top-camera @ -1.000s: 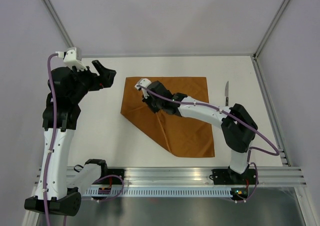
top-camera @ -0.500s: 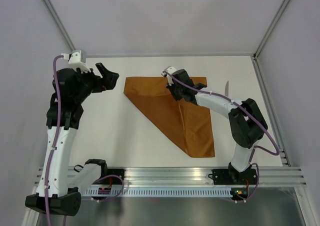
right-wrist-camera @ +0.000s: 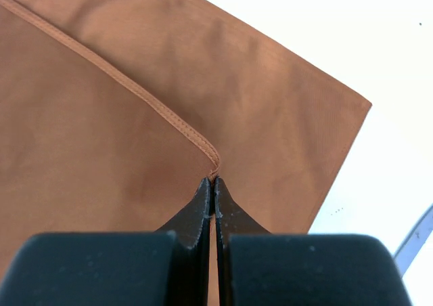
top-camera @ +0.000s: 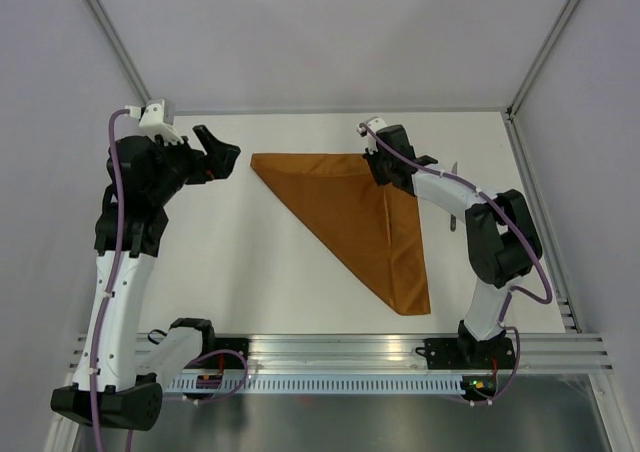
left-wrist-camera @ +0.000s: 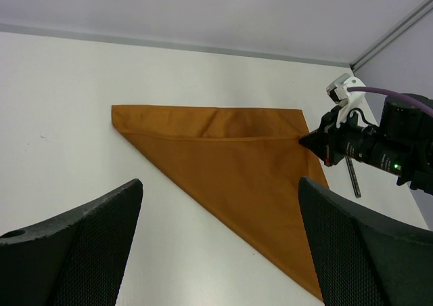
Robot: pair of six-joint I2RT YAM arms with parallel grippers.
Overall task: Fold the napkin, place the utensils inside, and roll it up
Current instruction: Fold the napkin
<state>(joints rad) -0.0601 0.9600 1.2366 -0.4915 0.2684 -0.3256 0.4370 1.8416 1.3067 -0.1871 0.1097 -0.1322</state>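
The right gripper has its two dark fingers pressed flat together with no gap between them. In the right wrist view, the stitched hem of the napkin curves down and runs straight into the fingertips, so a corner of the cloth is pinched there. That pinched corner belongs to an upper layer of cloth. A second layer lies under it, reaching a little further toward the upper right of that frame and ending in its own corner.

In the overhead view this gripper sits right of centre in the upper half, at the upper right corner of the napkin. The cloth lies on the white table as a rust-orange triangle. One edge runs along its top, one down its right side, and a long slanted edge goes from the upper left corner to the point at lower centre-right.

The knife lies on the table just right of the napkin, apart from it and partly hidden by the right arm.

The left gripper is at the upper left of the overhead view, to the left of the cloth and above the table. Its jaws are spread wide and hold nothing. In its own camera, the two mesh-textured fingers frame the napkin from either side of the lower frame.
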